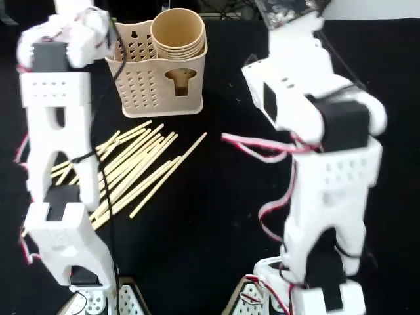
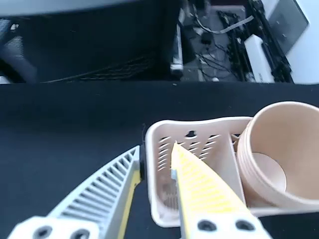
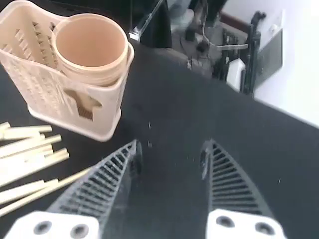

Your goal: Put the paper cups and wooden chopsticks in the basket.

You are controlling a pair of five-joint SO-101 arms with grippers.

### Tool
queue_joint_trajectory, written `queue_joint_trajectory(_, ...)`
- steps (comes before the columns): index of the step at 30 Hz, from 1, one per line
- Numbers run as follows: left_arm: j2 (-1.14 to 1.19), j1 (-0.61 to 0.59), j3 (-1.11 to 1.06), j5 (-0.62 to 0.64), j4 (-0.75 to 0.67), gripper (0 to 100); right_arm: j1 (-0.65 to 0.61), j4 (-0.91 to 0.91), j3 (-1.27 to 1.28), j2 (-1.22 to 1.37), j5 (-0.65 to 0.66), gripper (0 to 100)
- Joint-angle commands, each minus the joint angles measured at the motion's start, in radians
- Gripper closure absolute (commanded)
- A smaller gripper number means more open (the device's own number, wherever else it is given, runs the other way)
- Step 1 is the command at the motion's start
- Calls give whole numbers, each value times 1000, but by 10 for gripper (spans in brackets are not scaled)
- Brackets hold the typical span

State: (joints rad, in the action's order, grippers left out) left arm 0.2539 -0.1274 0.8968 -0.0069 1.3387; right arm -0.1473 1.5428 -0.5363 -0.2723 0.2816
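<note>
Presently, the paper cups are found nested in one stack and seated upright in one compartment of the basket, at the far side of the table; that part of the task is judged done. The wooden chopsticks are noted loose on the table in a fanned pile just in front of the basket, and none is seen inside it. The left gripper is recorded with jaws parted and nothing between them, one finger over the basket's other compartment and the other finger outside its end wall. The right gripper is likewise spread and empty, held above bare table beside the basket's cup end, well apart from the pile. The pile is judged better reached by the left arm, since it lies on that side. Thin sticks lying flat and overlapped are expected to be hard to pinch singly.
</note>
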Motion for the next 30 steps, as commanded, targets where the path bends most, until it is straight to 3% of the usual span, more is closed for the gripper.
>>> queue_joint_trajectory(1,-132,-68,90,-8,201,880,11,5,35,-104,-44,868)
queue_joint_trajectory(5,-209,-154,94,-8,419,883,-5,3,200,-137,-66,926)
queue_joint_trajectory(10,-338,-265,-151,-64,425,884,-68,-72,487,-159,-63,884)
queue_joint_trajectory(16,-641,-202,-670,-192,393,882,-94,-252,881,-374,-28,878)
queue_joint_trajectory(19,-801,-196,-1010,-219,242,880,-91,-324,1096,-527,-28,878)
queue_joint_trajectory(24,-931,-171,-1610,-353,-166,828,-94,-439,1451,-676,20,877)
queue_joint_trajectory(27,-934,-120,-1830,-399,-348,759,-97,-540,1635,-705,12,877)
queue_joint_trajectory(30,-934,-76,-1929,-445,-443,762,-97,-661,1782,-723,11,877)
